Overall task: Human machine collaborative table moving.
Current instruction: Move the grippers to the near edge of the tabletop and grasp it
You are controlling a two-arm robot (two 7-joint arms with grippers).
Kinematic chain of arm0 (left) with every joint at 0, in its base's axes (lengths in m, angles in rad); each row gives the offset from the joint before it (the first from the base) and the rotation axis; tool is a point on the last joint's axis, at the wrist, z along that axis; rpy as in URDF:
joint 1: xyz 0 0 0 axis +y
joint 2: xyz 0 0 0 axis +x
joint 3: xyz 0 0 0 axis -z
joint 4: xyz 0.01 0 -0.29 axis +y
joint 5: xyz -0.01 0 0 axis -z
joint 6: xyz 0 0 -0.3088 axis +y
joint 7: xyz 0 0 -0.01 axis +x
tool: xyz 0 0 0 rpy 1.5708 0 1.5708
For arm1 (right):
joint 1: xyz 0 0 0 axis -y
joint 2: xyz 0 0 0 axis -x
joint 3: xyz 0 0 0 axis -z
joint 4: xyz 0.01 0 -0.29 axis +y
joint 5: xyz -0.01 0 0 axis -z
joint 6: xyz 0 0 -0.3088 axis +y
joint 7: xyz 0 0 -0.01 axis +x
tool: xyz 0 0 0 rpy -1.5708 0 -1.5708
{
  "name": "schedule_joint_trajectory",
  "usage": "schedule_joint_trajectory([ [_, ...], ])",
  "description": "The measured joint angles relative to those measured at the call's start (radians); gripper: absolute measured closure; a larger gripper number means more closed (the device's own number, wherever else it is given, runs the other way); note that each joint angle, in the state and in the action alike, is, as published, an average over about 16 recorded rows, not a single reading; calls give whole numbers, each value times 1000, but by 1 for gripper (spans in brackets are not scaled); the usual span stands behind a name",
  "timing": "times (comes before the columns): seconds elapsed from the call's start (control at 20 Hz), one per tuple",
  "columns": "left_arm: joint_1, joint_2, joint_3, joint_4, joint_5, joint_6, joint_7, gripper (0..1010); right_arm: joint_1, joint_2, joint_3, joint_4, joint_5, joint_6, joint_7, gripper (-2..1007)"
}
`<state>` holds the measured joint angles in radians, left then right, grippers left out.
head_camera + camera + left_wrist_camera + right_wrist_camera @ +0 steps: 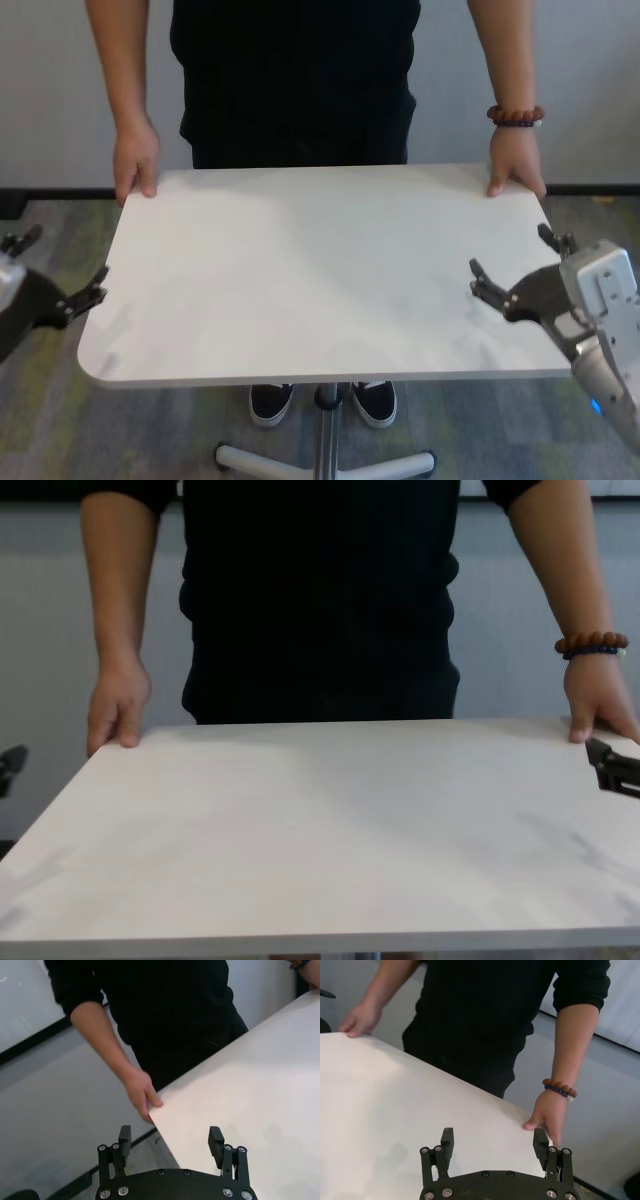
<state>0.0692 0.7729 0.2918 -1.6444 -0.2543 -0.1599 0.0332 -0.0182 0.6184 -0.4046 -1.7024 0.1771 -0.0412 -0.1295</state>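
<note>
White table sits between both grippers, human standing at its far edge, a hand on each far corner. Left gripper at table's left edge, prongs spread apart astride the edge, nothing clamped. Right gripper over table's right edge, prongs apart too, one above the top. Bead bracelet on wrist just beyond right gripper.

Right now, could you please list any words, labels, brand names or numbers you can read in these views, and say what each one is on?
No readable text in any view.
The table: plain white top, no label or mark.
The human: plain black shirt, no print; bead bracelet carries no lettering.
Left claw and right claw: only screws show, no brand or number.
</note>
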Motion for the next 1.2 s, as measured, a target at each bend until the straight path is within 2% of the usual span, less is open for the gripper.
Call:
schedule_joint_trajectory([
  [0.3,165,71,-93,-72,-28,-49,17,9,-114,24,10,-129,-42,48,-45,0],
  [0.6,324,121,-173,-115,-20,-112,37,9,-197,40,0,-217,-98,103,-68,0],
  [0.75,382,138,-198,-124,0,-134,43,9,-217,45,-16,-241,-135,143,-66,0],
  [0.9,421,149,-210,-122,34,-146,49,9,-224,47,-38,-253,-175,188,-60,0],
  [1.05,439,153,-211,-112,74,-146,52,9,-222,46,-63,-256,-217,232,-52,0],
  [1.2,438,148,-199,-95,116,-137,54,8,-215,42,-88,-252,-262,273,-45,0],
])
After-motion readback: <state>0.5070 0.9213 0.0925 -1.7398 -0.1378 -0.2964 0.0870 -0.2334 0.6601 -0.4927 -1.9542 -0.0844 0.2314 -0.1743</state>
